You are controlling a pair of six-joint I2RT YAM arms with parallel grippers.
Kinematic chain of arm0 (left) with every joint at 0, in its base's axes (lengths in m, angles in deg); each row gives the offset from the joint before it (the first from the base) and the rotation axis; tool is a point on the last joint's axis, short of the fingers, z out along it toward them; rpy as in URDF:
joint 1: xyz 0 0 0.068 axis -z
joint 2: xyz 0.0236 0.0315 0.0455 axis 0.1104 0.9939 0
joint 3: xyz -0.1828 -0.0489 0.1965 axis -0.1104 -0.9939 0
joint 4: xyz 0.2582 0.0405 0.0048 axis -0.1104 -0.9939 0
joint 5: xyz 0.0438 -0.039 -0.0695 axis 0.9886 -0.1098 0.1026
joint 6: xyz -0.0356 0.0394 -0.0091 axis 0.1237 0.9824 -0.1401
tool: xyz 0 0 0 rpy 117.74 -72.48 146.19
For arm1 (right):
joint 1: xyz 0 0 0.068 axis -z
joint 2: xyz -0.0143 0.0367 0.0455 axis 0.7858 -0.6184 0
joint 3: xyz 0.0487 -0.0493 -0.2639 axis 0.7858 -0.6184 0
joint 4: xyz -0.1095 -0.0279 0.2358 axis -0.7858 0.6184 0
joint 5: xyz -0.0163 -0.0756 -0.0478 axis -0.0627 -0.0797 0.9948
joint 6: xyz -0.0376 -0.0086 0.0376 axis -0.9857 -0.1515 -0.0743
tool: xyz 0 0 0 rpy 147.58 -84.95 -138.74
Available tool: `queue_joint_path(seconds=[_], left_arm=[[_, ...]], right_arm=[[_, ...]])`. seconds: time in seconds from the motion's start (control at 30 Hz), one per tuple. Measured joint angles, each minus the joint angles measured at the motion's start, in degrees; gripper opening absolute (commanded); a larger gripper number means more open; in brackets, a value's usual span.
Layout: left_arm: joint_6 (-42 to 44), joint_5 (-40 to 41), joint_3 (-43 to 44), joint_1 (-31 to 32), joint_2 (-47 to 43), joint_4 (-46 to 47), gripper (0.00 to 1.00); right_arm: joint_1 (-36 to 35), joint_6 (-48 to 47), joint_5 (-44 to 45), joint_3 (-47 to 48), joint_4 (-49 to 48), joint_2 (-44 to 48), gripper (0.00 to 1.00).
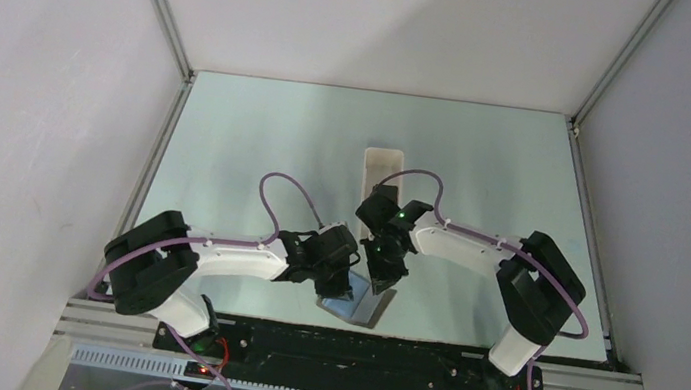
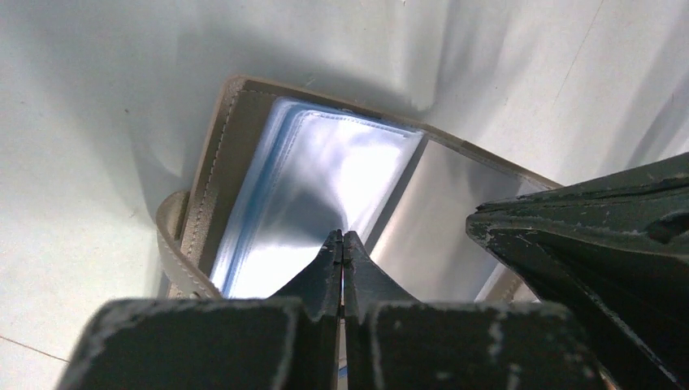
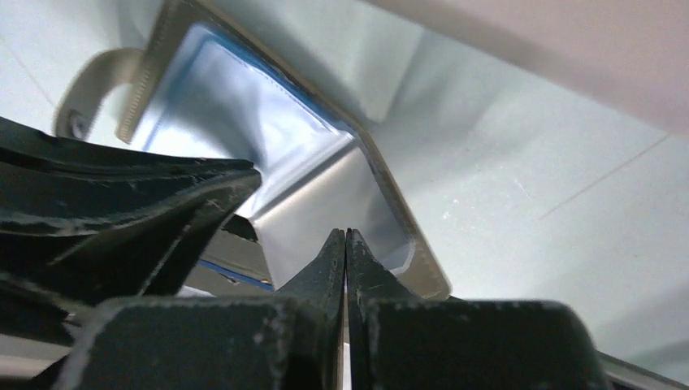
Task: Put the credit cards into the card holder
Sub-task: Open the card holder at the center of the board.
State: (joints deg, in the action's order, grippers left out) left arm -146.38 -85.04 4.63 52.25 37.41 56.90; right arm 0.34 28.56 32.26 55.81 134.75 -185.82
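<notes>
- Two arms reach inward from my side of the table (image 1: pixel 257 143), and their heads nearly meet over its near middle, just ahead of the bases.
- I see the card holder (image 2: pixel 252 154) lying spread open right there, inner face up, under both heads.
- From the left wrist camera, its grey-brown stitched border frames a stack of clear sleeves (image 2: pixel 325 179) that shine silvery-blue on the left half. The right half is a smooth, duller silver panel.
- A strap tab (image 2: pixel 175 244) curls out from the holder's left edge in that view.
- The left pincer (image 2: pixel 342 240) has its fingers pressed flat together with no gap. Its tip sits over the sleeves near the fold. I cannot tell whether it touches or nips the plastic.
- The right pincer (image 3: pixel 346 236) is likewise closed tight, finger against finger, with its tip above the plain silver half, near the holder's bordered edge.
- Each wrist camera catches the other arm's dark head close alongside, so the two tips are near each other but apart.
- A long white tray (image 1: pixel 383 165) stands farther back on the table, its near end under the right arm's head and only a short gap from the holder.
</notes>
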Motion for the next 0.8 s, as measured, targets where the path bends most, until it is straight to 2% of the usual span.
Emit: queue_joint_path(seconds=[0.3, 0.53, 0.8], left_arm=[[-1.20, 0.22, -0.70, 0.00, -0.07, 0.48, 0.00], [-2.99, 0.42, -2.21, -0.17, -1.22, 1.66, 0.00], [-7.69, -0.24, -8.76, -1.29, -4.81, 9.51, 0.00]], right_arm=[[-2.43, -3.50, 0.68, -1.92, 0.79, 0.09, 0.00], [-2.16, -2.27, -0.79, -5.29, -0.90, 0.09, 0.00], [-2.16, 0.15, 0.92, -6.03, -1.07, 0.59, 0.00]])
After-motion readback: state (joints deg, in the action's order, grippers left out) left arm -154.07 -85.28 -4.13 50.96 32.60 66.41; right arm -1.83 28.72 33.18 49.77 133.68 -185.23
